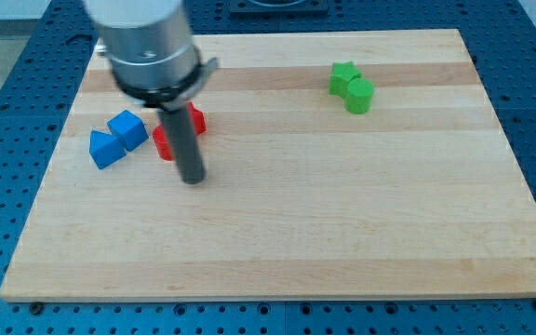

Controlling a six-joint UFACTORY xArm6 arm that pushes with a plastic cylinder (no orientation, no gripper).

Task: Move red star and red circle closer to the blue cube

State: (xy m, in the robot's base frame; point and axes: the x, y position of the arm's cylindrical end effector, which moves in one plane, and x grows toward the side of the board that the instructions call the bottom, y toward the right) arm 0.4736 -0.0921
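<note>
Rod tip among the red and blue blocks at the left of the worktop

The tip [193,179] rests on the wooden worktop [342,205], just below-right of two red blocks [162,142] [196,119], partly hidden by the rod, shapes unclear. The blue cube [128,129] sits just left of them, touching a blue wedge-like block [106,149]. Two green blocks [343,78] [360,95] touch in the upper right. The arm carries no hand, only the rod, holding nothing

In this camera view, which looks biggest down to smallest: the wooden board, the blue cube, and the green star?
1. Wooden board, by far.
2. Blue cube and green star look much alike; the star lies nearer the view's top, perhaps farther away, so I won't rank them.
</note>
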